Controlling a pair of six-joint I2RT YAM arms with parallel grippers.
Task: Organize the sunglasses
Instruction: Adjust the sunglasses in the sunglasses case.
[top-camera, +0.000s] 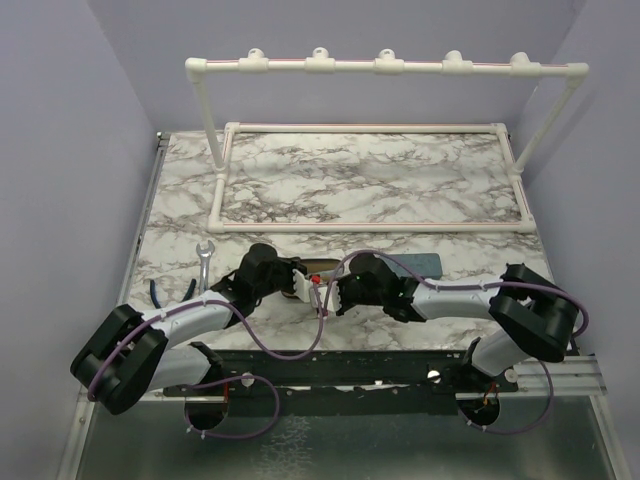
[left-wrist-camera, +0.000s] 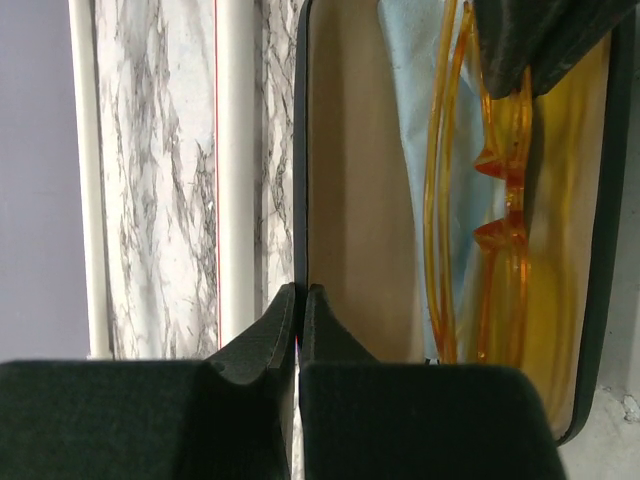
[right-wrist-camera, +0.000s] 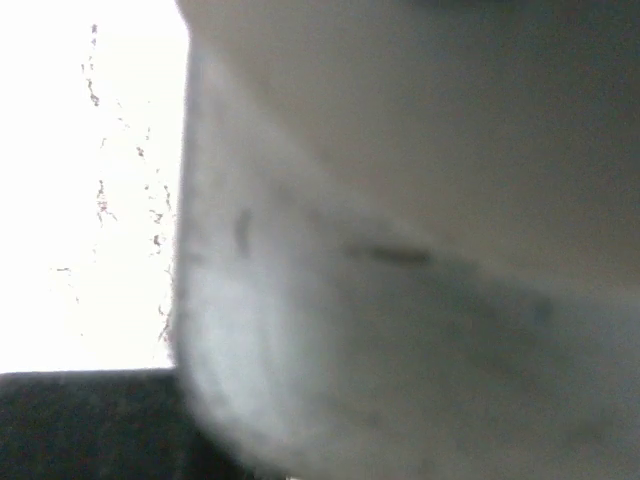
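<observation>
- Wrench (top-camera: 205, 258), bare metal, lies flat on the veined marble table (top-camera: 400, 180); open room beyond it, up to the white pipe frame (top-camera: 370, 128).
- Left gripper (left-wrist-camera: 300, 318): 2 dark fingers pressed together, pinching the thin hard rim of the open black case (left-wrist-camera: 302, 150).
- Right of that rim, inside: beige lining, soft blue cloth (left-wrist-camera: 410, 150), then the translucent yellow-orange sunglasses (left-wrist-camera: 505, 180), apart from those fingers.
- Right gripper (top-camera: 338, 292) at the case's right side; its wrist view is blurred, but it is nearly shut.

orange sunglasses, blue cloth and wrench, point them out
orange sunglasses (left-wrist-camera: 507, 190): left wrist view, on the bridge
blue cloth (left-wrist-camera: 410, 150): left wrist view, its middle
wrench (top-camera: 204, 268): top external view, on its handle
</observation>
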